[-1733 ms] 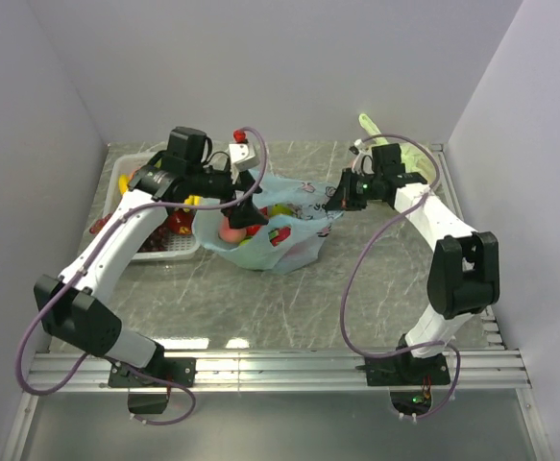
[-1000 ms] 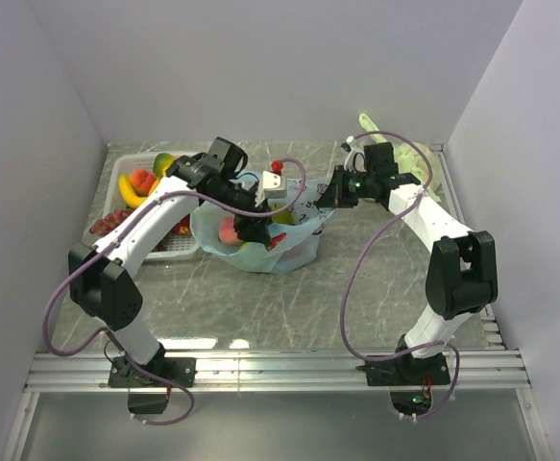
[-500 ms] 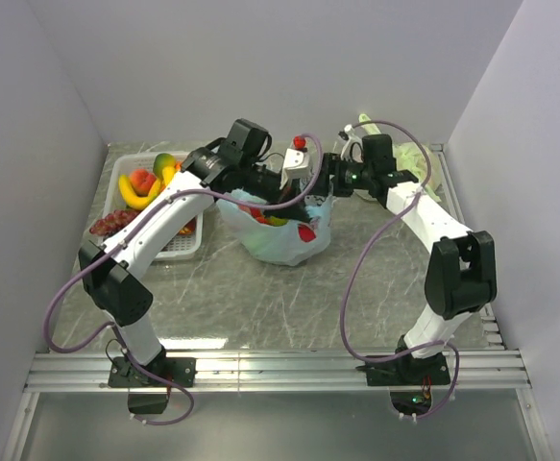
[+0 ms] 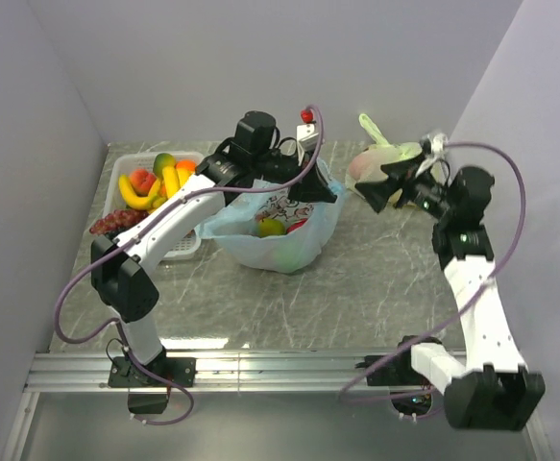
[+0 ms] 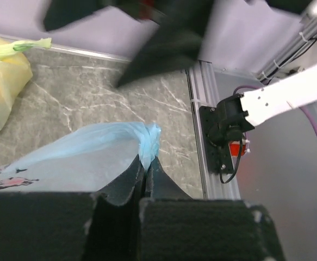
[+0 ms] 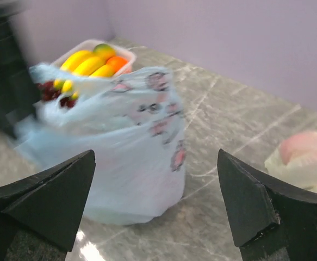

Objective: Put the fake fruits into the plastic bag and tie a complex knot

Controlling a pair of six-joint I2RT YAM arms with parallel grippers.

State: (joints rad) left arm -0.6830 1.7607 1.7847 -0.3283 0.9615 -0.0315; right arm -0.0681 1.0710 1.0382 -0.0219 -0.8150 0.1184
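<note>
The light-blue plastic bag (image 4: 281,230) stands mid-table with fake fruits inside, a yellow-green one (image 4: 271,228) and a red one (image 4: 297,227) showing. My left gripper (image 4: 320,190) is shut on a bunched ear of the bag (image 5: 149,142), held up at the bag's right side; in the left wrist view its gripper (image 5: 145,163) has the jaws pressed together on that blue plastic. My right gripper (image 4: 374,190) hangs open to the right of the bag, apart from it. In the right wrist view the gripper (image 6: 155,157) has its fingertips (image 6: 82,168) wide, with the bag (image 6: 120,168) beyond them. No knot shows.
A white basket (image 4: 185,248) at the left holds bananas (image 4: 145,192), an orange and other fruits; dark grapes (image 4: 114,221) hang over its near-left edge. A tied pale yellow-green bag (image 4: 387,158) lies at the back right, just behind my right gripper. Walls close in on three sides.
The left gripper swung right across the bag and shut on its ear, lifting it. The right gripper let go of the bag, opened wide and drew back to the right.
</note>
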